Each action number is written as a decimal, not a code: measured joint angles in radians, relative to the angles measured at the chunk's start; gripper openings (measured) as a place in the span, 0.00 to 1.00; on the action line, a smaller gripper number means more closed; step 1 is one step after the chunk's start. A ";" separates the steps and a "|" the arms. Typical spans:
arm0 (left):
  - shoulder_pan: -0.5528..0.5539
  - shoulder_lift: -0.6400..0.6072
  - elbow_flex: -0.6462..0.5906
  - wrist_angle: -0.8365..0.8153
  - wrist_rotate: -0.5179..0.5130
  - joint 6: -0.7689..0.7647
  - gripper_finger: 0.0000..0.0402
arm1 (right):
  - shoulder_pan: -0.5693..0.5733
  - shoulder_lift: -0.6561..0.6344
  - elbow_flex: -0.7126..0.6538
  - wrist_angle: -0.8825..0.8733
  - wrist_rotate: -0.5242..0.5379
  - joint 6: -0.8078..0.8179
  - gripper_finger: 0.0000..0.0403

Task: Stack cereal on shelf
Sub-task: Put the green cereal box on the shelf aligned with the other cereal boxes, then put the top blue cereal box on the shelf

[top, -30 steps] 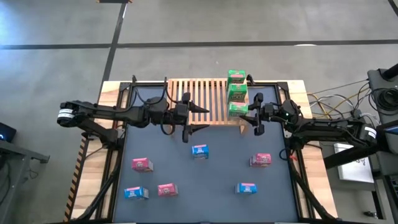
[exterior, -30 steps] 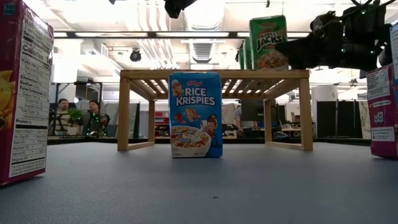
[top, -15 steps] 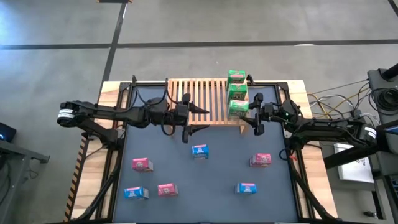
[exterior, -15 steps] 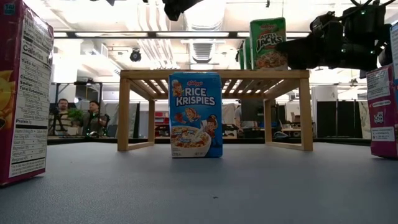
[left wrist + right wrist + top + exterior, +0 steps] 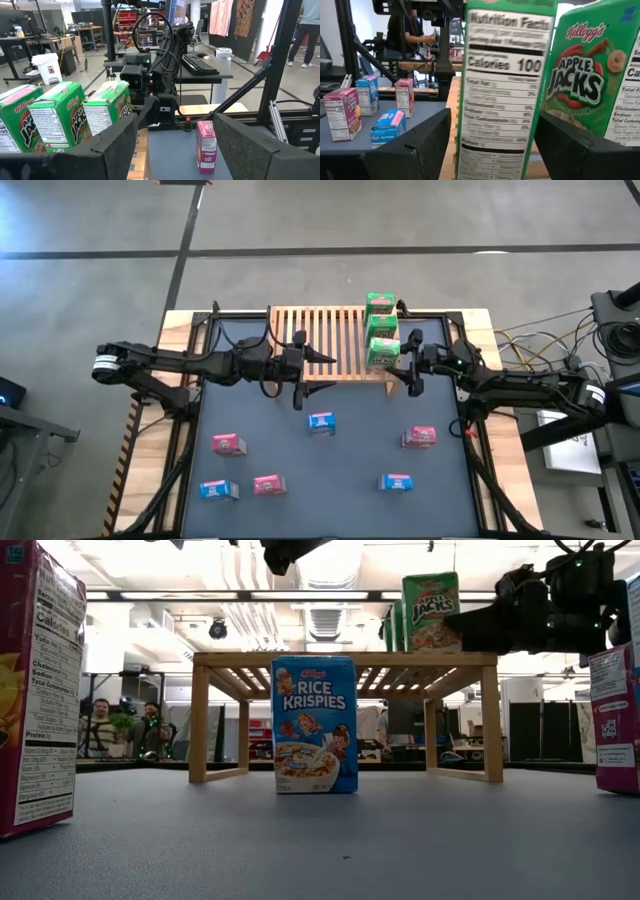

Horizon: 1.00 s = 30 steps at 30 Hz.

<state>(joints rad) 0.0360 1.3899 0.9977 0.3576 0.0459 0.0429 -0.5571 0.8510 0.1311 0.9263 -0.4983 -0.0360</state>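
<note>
Three green cereal boxes (image 5: 380, 330) are standing in a row on the shelf (image 5: 320, 340), near its right edge. The shelf is sitting at the far edge of the table (image 5: 330, 500). The right gripper (image 5: 404, 367) is staying just beside the front green box (image 5: 382, 352), near the front right corner of the shelf. In the right wrist view its fingers (image 5: 415, 150) are standing wide apart, one on each side of this box (image 5: 505, 90), and they are not pressing it. Compared with one second ago, this front box is sitting a little farther back on the slats, closer to the middle green box (image 5: 381, 328), and in the low view it (image 5: 432, 610) is now looking straighter than before. The right gripper itself has hardly moved.

The left gripper (image 5: 318, 370) is hovering at the front edge of the shelf, left of its middle, with the fingers (image 5: 115, 145) spread open and nothing between them. It is staying in the same place as before.

On the table in front of the shelf, a blue box (image 5: 321, 422) is standing near the middle. A pink box (image 5: 419, 437) is standing toward the right edge. The other four boxes are standing nearer the front edge, and none of them has changed its place.
</note>
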 joint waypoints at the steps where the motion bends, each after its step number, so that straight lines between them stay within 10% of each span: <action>1: 0.000 0.000 0.000 0.000 0.000 0.000 0.61 | 0.000 0.000 0.004 -0.010 0.000 0.001 0.67; 30: 0.000 0.000 0.000 -0.009 0.000 0.000 0.61 | -0.002 -0.321 0.026 -0.468 0.058 -0.054 0.85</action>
<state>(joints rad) 0.0360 1.3899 0.9977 0.3488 0.0456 0.0425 -0.5594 0.5296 0.1570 0.4579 -0.4404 -0.0902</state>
